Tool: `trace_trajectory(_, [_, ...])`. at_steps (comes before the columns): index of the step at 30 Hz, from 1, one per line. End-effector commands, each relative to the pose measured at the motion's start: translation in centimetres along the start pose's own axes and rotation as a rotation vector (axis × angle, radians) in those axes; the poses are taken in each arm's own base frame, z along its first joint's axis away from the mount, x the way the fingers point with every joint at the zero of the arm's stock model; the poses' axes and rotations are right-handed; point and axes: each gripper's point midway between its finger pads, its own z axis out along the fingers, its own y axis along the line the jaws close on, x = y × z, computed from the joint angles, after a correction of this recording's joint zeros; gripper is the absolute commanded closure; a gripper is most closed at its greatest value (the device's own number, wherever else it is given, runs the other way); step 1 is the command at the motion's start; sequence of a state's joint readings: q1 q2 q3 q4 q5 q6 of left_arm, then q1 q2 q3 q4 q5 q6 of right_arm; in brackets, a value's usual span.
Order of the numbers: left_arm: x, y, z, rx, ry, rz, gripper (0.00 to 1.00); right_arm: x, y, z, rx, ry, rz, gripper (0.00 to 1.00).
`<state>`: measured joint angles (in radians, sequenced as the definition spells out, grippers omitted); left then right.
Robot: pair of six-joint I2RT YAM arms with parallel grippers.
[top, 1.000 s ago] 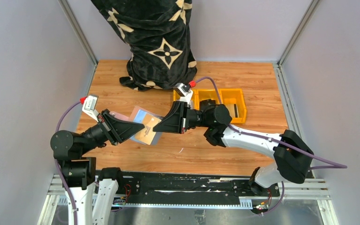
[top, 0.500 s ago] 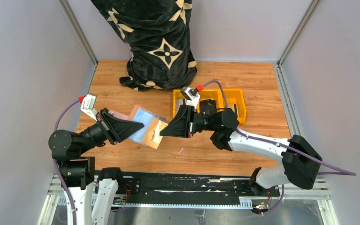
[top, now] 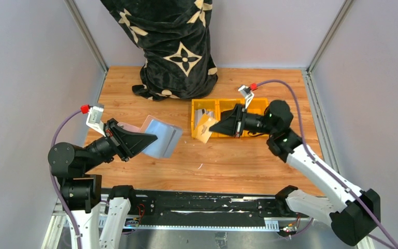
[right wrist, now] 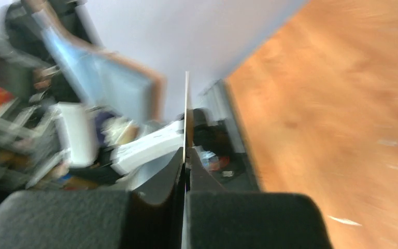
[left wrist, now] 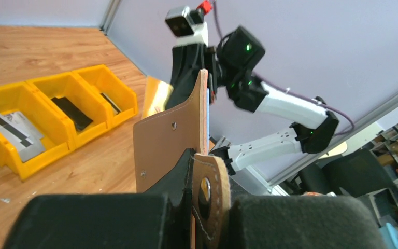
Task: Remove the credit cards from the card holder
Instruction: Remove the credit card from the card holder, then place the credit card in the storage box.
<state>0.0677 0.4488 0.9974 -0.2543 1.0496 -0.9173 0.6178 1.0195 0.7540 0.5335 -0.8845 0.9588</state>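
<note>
My left gripper (top: 147,139) is shut on the brown card holder (top: 159,137) and holds it open above the table, greyish-blue inner faces up. In the left wrist view the card holder (left wrist: 171,137) stands on edge in that gripper (left wrist: 199,176). My right gripper (top: 213,127) is shut on a gold-tan credit card (top: 203,128), clear of the holder, over the front of the bin's left compartment. The right wrist view is blurred and shows this card (right wrist: 186,114) edge-on between the shut gripper (right wrist: 185,155). The card also shows in the left wrist view (left wrist: 155,96).
A yellow three-compartment bin (top: 265,110) stands at the back right; it also shows in the left wrist view (left wrist: 41,85). A grey card (left wrist: 13,136) lies in its left compartment, a black item (left wrist: 72,111) in the middle one. Black patterned fabric (top: 171,41) hangs at the back.
My right gripper has pulled the gold-tan card out of the card holder and carried it right and back to the yellow bin. My left gripper has barely moved with the holder.
</note>
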Motion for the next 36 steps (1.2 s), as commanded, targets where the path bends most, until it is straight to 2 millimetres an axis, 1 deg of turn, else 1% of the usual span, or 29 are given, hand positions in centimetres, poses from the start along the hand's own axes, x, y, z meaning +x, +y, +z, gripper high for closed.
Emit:
trace_trajectory(1, [-0.1,-0.2,-0.2,-0.008,0.009,0.090,1.00,-0.6,-7.8,-5.6,0.495,0.076,-0.071,1.00])
trace_trajectory(2, [0.0,-0.2,-0.2,-0.008,0.016,0.097,1.00,-1.7,-8.8,-6.7,0.575,0.064,-0.104,1.00])
trace_trajectory(3, [0.1,-0.1,-0.3,-0.010,0.019,0.104,1.00,-2.1,-11.3,-8.8,0.743,0.069,-0.101,1.00])
trace_trajectory(5, [0.4,0.2,-0.3,-0.014,0.030,0.109,1.00,-3.4,-14.4,-11.9,0.965,0.083,-0.138,1.00])
trace_trajectory(7, [0.5,0.2,-0.3,-0.009,0.042,0.112,1.00,-4.1,-17.1,-14.4,1.128,0.116,-0.164,1.00])
trace_trajectory(8, [0.6,0.2,-0.3,-0.009,0.048,0.113,1.00,-4.5,-18.3,-15.4,1.183,0.133,-0.176,1.00])
trace_trajectory(10, [0.6,0.1,-0.4,-0.009,0.055,0.119,1.00,-4.8,-20.3,-16.8,1.264,0.177,-0.183,1.00])
trace_trajectory(11, [0.7,0.1,-0.4,-0.009,0.057,0.120,1.00,-4.9,-21.5,-18.1,1.333,0.203,-0.176,1.00])
trace_trajectory(15, [0.8,0.0,-0.4,-0.001,0.066,0.118,1.00,-6.5,-23.1,-20.6,1.490,0.235,-0.211,1.00])
trace_trajectory(20, [0.8,0.0,-0.3,0.007,0.069,0.112,1.00,-8.2,-24.2,-22.1,1.599,0.282,-0.249,1.00])
trace_trajectory(24, [0.9,-0.2,-0.4,0.015,0.075,0.115,1.00,-8.2,-25.7,-23.7,1.690,0.360,-0.264,1.00])
trace_trajectory(27, [1.0,-0.4,-0.4,0.022,0.080,0.112,1.00,-7.9,-27.0,-24.0,1.705,0.403,-0.251,1.00])
trace_trajectory(30, [1.1,-0.4,-0.4,0.024,0.081,0.113,1.00,-7.1,-28.6,-23.8,1.673,0.434,-0.209,1.00])
trace_trajectory(34, [1.1,-0.5,-0.5,0.028,0.084,0.115,1.00,-5.8,-30.1,-21.9,1.536,0.450,-0.130,1.00])
trace_trajectory(36, [1.1,-0.6,-0.5,0.031,0.085,0.116,1.00,-5.2,-30.8,-21.5,1.498,0.458,-0.097,1.00])
